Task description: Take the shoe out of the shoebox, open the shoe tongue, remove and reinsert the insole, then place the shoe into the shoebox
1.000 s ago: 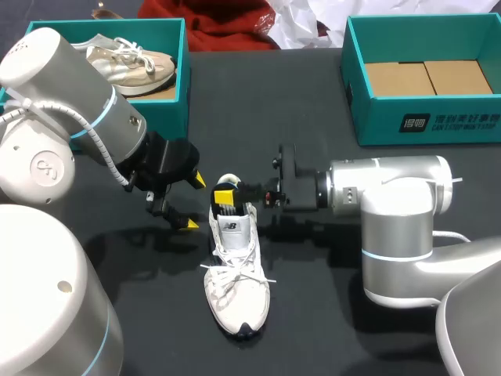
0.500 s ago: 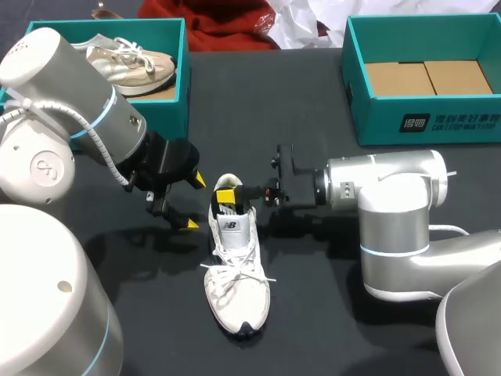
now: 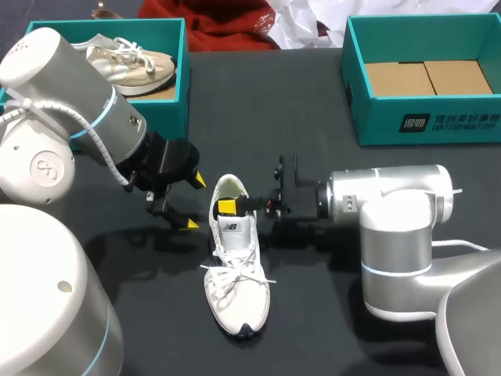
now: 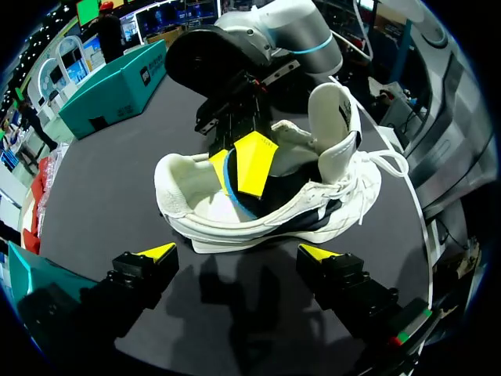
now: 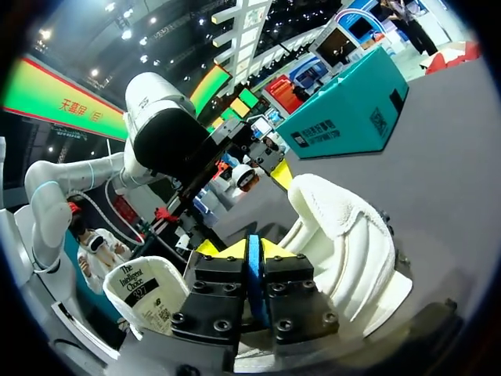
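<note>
1. Here, the white shoe [image 3: 235, 274] stands on its sole in the middle of the black bench [image 3: 313, 329], outside both boxes. Its toe points toward the robot and its heel toward the far edge, and the laces [image 3: 235, 276] lie loose over the forefoot.
2. The tongue [image 3: 232, 229] is lifted upright, clear of the opening, so the shoe's mouth lies open behind it.
3. Your right end effector [image 3: 227, 206] comes in from the right with its yellow tips inside that mouth, between the heel and the tongue.
4. In the right wrist view its fingers [image 5: 223, 290] are pressed together on a thin blue strip. This is the edge of the insole [image 5: 252, 274], which runs up between them. The padded heel collar [image 5: 344, 235] stands just beside them.
5. Your left end effector [image 3: 193, 202] hangs just beside the shoe's heel, on its left, touching nothing.
6. Its fingers [image 4: 156, 253] are spread wide. In the left wrist view the shoe lies ahead of them, with your right end effector dipping into it from the far side.
7. The teal shoebox [image 3: 176, 94] at the far left holds a beige shoe [image 3: 129, 63]. Your left arm partly hides this box.
8. The second teal shoebox [image 3: 423, 117] stands at the far right, well apart from the white shoe. Its cardboard floor [image 3: 427, 78] is bare.
</note>
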{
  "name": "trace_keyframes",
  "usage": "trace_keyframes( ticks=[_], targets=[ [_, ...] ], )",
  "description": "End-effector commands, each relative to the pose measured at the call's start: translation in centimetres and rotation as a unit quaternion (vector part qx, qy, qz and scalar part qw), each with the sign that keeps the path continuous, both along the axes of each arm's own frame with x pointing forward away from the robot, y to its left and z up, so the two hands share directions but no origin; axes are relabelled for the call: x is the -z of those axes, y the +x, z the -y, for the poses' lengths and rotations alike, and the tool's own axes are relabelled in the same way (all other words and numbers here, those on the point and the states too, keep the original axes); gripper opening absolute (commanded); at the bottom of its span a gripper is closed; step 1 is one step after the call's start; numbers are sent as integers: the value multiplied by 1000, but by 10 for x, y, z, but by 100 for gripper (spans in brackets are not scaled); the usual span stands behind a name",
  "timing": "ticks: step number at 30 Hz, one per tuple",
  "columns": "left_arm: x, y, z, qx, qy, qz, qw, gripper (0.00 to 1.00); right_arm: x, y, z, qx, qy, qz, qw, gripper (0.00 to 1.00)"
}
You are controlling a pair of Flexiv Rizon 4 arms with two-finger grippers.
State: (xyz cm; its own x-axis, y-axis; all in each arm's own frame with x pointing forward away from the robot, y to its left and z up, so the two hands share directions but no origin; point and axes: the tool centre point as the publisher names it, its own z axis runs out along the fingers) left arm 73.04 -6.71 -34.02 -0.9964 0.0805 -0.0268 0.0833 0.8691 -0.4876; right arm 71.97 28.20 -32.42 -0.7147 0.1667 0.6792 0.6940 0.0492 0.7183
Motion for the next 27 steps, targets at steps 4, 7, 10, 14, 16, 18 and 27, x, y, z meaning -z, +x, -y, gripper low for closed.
trace_keyframes(
  ticks=[4,7,10,14,16,18,27],
  targets=[
    [1,0,1,0,0,1,1000,100,-15,1,0,-3,-16,23,1000,46],
    [1,0,1,0,0,1,1000,100,-22,5,-1,-8,-23,35,999,48],
    [1,0,0,3,1,2,1000,100,-27,7,-2,-13,-29,43,999,48],
    [-2,1,-2,4,-1,2,1000,100,-31,10,-2,-17,-39,48,998,49],
    [-3,2,-3,4,-3,2,1000,100,-34,11,-1,-18,-44,51,998,49],
    [-5,3,-3,4,-3,4,1000,100,-36,12,0,-18,-50,53,997,49],
    [-12,6,-8,2,-4,12,1000,100,-42,18,9,-20,-77,54,995,49]
  ],
)
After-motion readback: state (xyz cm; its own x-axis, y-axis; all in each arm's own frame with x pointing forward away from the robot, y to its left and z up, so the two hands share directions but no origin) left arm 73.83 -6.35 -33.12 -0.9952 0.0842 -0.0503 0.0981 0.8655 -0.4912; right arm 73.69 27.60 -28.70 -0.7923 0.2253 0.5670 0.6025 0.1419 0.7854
